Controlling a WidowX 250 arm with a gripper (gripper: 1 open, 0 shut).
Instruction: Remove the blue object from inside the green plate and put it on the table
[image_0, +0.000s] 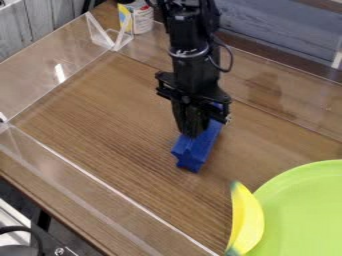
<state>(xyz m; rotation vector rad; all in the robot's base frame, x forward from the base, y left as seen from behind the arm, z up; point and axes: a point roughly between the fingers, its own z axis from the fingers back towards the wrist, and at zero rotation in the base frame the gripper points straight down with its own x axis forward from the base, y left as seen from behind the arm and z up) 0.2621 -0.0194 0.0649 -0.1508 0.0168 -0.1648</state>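
The blue object (195, 150) lies on the brown table (107, 110), left of and apart from the green plate (305, 205) at the lower right corner. My gripper (197, 126) points straight down over the block's far end. Its black fingers (181, 118) are closed together at the block's left side, with no blue showing between them. The near end of the block sticks out below the fingers and rests on the wood.
A yellow banana-shaped thing (245, 222) lies along the plate's left rim. Low clear acrylic walls (54, 70) edge the table on the left and front. A yellow-and-white container (134, 16) stands beyond the far wall.
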